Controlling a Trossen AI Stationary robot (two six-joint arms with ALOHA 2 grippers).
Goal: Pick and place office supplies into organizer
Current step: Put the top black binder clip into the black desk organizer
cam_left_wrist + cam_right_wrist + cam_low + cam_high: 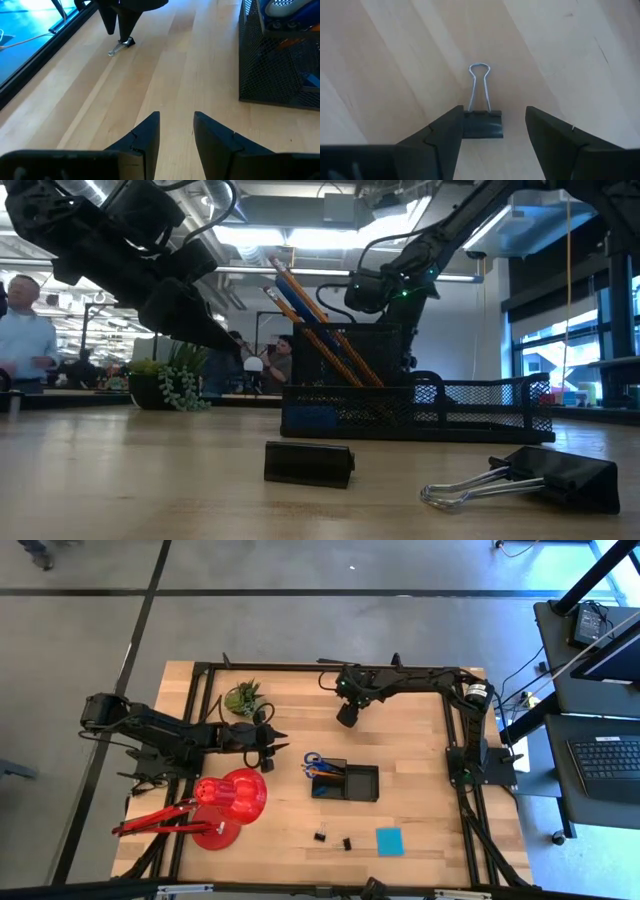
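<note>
So the right gripper is down over a binder clip on the far side of the table, jaws wide apart with the clip between them, not pinched. The left gripper hovers beside the organizer, fingers a bit apart, empty. Scissors and pencils stand in the organizer, two more clips and the cyan pad lie near the front edge

Right gripper is sitting with fingers spread either side of a binder clip on bare wood, nothing else crowding that back stretch of the table. Left gripper is facing open planks, with the mesh organizer walling one side. The red lamp and potted plant are boxing in the left arm's side, while two more clips and the cyan pad are lying along the front edge.
</note>
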